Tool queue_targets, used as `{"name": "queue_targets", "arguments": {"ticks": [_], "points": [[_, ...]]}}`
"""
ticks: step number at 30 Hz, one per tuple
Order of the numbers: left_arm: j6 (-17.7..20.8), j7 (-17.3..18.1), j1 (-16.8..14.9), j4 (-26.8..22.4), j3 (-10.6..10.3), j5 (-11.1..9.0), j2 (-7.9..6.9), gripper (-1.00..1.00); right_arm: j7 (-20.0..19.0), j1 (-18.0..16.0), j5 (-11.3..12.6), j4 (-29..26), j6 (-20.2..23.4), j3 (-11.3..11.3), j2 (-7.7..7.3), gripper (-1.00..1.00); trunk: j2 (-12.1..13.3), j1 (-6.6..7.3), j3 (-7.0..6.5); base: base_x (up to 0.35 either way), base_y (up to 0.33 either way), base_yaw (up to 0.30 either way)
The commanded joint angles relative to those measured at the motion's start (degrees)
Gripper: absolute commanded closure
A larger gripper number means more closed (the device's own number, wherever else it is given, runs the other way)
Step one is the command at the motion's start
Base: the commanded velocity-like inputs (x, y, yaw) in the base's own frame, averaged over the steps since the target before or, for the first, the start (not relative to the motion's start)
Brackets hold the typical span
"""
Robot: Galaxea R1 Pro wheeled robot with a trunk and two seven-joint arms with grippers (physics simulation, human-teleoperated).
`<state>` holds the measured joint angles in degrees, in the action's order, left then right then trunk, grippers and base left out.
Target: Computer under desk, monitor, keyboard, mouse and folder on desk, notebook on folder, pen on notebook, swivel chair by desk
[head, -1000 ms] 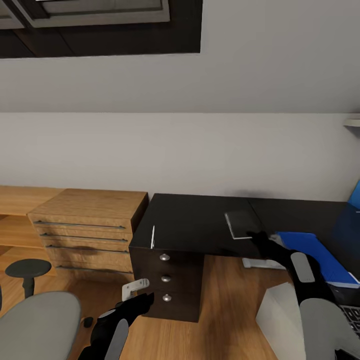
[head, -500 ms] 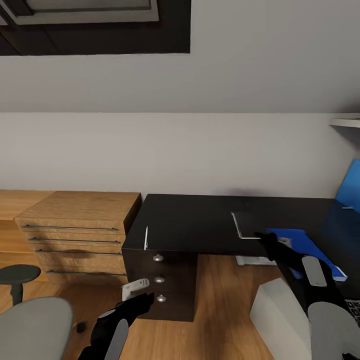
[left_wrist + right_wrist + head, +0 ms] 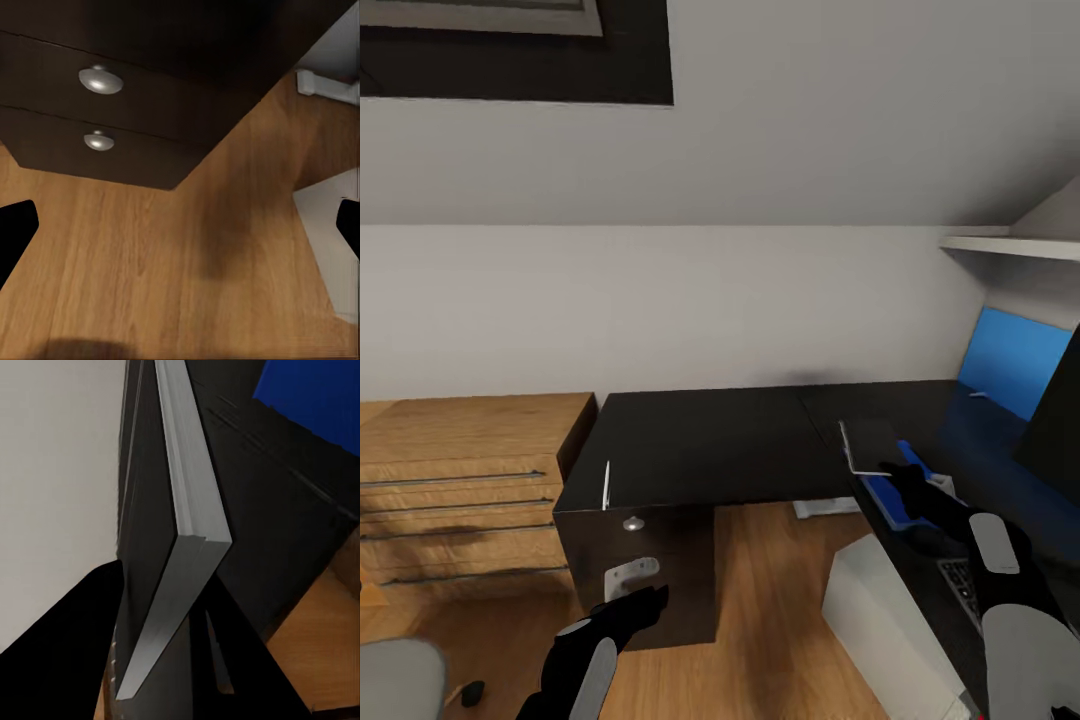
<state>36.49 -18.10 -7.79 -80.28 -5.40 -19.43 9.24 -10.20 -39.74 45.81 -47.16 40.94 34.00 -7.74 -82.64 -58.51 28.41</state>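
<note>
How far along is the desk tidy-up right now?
Done: the bright blue flat folder and slim black keyboard lie on the black desk. In hand: the right gripper appears shut on the thin dark grey notebook, by the folder. Left: the thin white pen, lying apart, and the grey swivel chair.

Black L-shaped desk (image 3: 710, 445): white pen (image 3: 606, 485) near its front edge; blue folder (image 3: 892, 492), keyboard (image 3: 960, 578) rightward
</note>
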Motion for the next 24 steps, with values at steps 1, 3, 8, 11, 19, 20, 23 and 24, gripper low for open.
{"name": "queue_targets", "arguments": {"ticks": [1, 3, 8, 11, 19, 20, 23, 24], "points": [[0.2, -0.5, 0.0, -0.1, 0.0, -0.6, -0.01, -1.00, -0.3, -0.1, -0.1, 0.0, 0.2, 0.2, 0.04, 1.00, 0.0, 0.00, 0.06, 0.000, 0.000, -0.298], [0.2, -0.5, 0.0, -0.1, 0.0, -0.6, -0.01, -1.00, -0.3, -0.1, -0.1, 0.1, -0.7, 0.2, 0.07, 1.00, 0.0, 0.00, 0.06, 0.000, 0.000, -0.297], [0.2, -0.5, 0.0, -0.1, 0.0, -0.6, -0.01, -1.00, -0.4, -0.1, -0.1, 0.3, -2.2, 0.1, 0.19, 1.00, 0.0, 0.00, 0.06, 0.000, 0.000, -0.251], [0.2, -0.5, 0.0, -0.1, 0.0, -0.6, -0.01, -1.00, -0.4, -0.1, -0.2, 0.4, -2.6, 0.1, 0.29, 1.00, 0.0, 0.00, 0.06, 0.000, 0.000, -0.164], [0.2, -0.5, 0.0, -0.1, 0.0, -0.6, -0.01, -1.00, -0.5, -0.1, -0.2, 2.1, -2.8, 0.1, 0.36, 1.00, 0.0, 0.00, 0.06, 0.000, 0.000, -0.032], [0.2, -0.5, 0.0, -0.1, 0.0, -0.6, -0.01, -1.00, -0.5, -0.1, -0.2, 2.2, -2.8, 0.1, 0.36, 1.00, 0.0, 0.00, 0.06, 0.000, 0.000, -0.005], [0.2, -0.5, 0.0, -0.1, 0.0, -0.6, -0.01, -1.00, -0.5, -0.1, -0.2, 2.6, -2.8, 0.1, 0.33, 1.00, 0.0, 0.00, 0.06, 0.000, 0.000, -0.003], [0.2, -0.5, 0.0, -0.1, 0.0, -0.6, -0.01, -1.00, -0.5, -0.1, -0.3, 2.7, -2.8, 0.1, 0.32, 1.00, 0.0, 0.00, 0.06, 0.000, 0.000, -0.002]]}}
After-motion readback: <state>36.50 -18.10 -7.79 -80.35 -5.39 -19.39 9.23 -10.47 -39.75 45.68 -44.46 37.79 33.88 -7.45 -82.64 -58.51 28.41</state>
